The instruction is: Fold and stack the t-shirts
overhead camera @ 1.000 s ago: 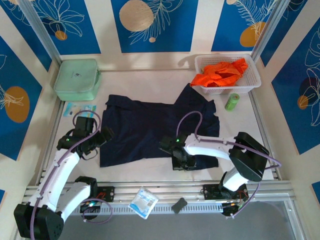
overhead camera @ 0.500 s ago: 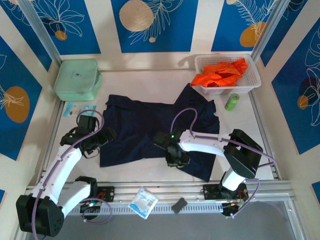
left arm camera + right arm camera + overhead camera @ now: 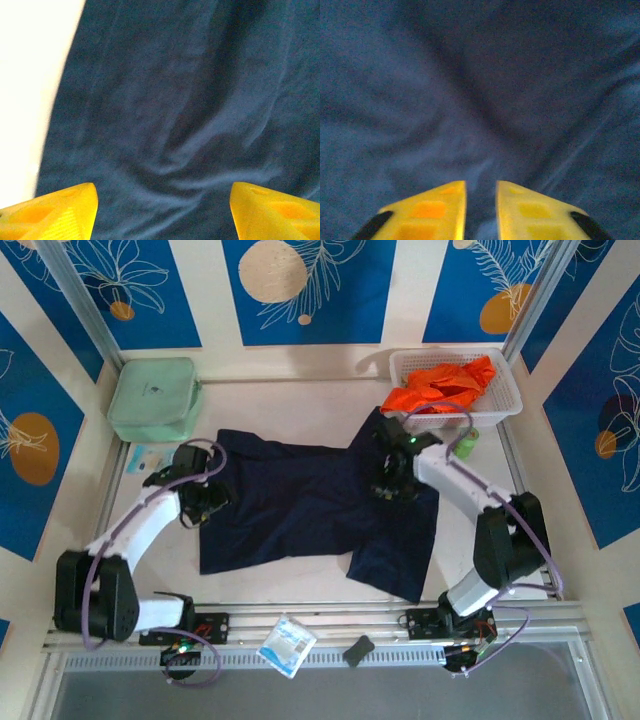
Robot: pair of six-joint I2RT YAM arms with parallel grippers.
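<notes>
"Top external, widest thing first: what is on show?"

"A pale tabletop [image 3: 290, 410], and spread flat across its middle a dark navy t-shirt [image 3: 300, 500], wrinkled, its hem toward the left."

"And next in size?"

"A pale green zipped case [image 3: 152, 398] in the far left corner, well apart from the shirt. In the far right corner a white slatted basket [image 3: 512, 390] holds the orange t-shirt [image 3: 440, 388], bunched, with one flap hanging over the near rim."

"The end effectors?"

"The left end effector [image 3: 208, 502] hangs over the navy shirt's left edge. From the left wrist, its yellow fingers [image 3: 65, 210] stand wide apart [image 3: 162, 200], with navy cloth [image 3: 200, 100] between them and bare tabletop at the left. The right end effector [image 3: 388, 483] is over the shirt's right part, near the sleeve. From the right wrist, its fingers [image 3: 440, 210] are drawn almost together [image 3: 481, 200], a thin slit between them, just above the creased cloth [image 3: 470, 75]. Whether any fabric is pinched, I cannot tell."

"Small items?"

"A green bottle [image 3: 464, 444] lies just beside the basket's near right corner. A printed packet [image 3: 160, 458] lies on the tabletop near the case, and another packet [image 3: 287, 645] rests on the front rail."
</notes>
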